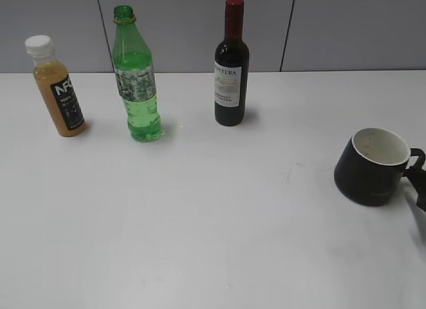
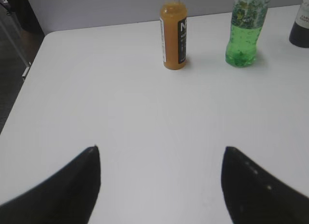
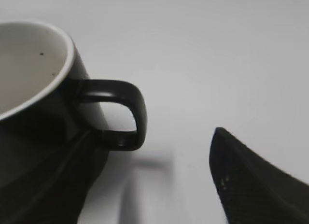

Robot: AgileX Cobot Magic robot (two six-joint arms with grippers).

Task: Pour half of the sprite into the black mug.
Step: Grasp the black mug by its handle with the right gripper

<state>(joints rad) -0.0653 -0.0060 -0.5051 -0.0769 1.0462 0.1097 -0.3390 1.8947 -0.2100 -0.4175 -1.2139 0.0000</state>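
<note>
The sprite point(image 1: 136, 89), a tall green bottle with a bubbly label, stands upright at the back left; it also shows in the left wrist view point(image 2: 246, 35). The black mug point(image 1: 373, 166) with a white inside stands at the right, its handle pointing right. In the right wrist view the mug point(image 3: 34, 132) fills the left side. My right gripper point(image 3: 153, 132) is open, with the handle point(image 3: 133, 113) between its fingers and one finger against the mug's wall. Only its tip shows in the exterior view point(image 1: 419, 189). My left gripper point(image 2: 161, 147) is open and empty over bare table, well short of the bottles.
An orange juice bottle point(image 1: 58, 89) with a white cap stands left of the sprite and also shows in the left wrist view point(image 2: 174, 35). A dark wine bottle point(image 1: 231, 66) stands at the back middle. The white table point(image 1: 200, 222) ends at a grey wall behind.
</note>
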